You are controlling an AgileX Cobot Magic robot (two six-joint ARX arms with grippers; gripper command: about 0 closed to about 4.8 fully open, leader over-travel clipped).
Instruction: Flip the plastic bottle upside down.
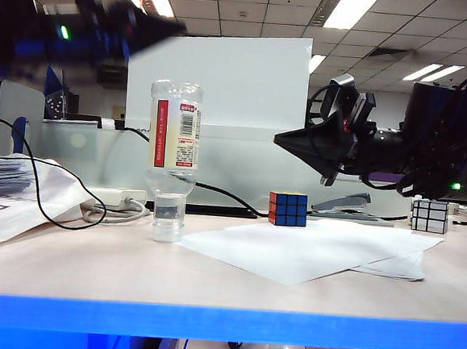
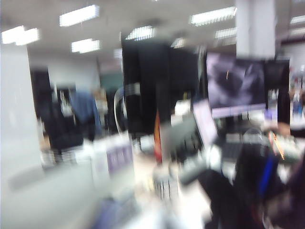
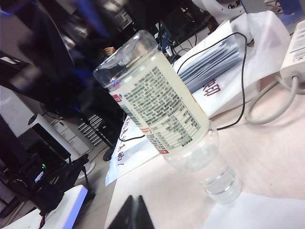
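Observation:
The plastic bottle (image 1: 173, 149) stands on its cap on the table, base up, clear with a white label and a red stripe. Nothing is touching it. The right wrist view shows the plastic bottle (image 3: 162, 114) close up, its cap on the tabletop. My left gripper (image 1: 168, 30) is a dark blur in the air, up and to the left of the bottle's base and apart from it. The left wrist view is smeared by motion and shows no jaws. My right gripper (image 1: 278, 139) hovers right of the bottle and points at it. Its fingers (image 3: 135, 212) are pressed together on nothing.
A Rubik's cube (image 1: 287, 209) and a stapler (image 1: 340, 204) sit behind white paper sheets (image 1: 309, 247). A mirror cube (image 1: 429, 215) is at the far right. A power strip (image 1: 114, 199), a black cable (image 1: 34, 183) and stacked papers (image 1: 6, 185) lie left of the bottle. A white board (image 1: 249, 79) stands behind.

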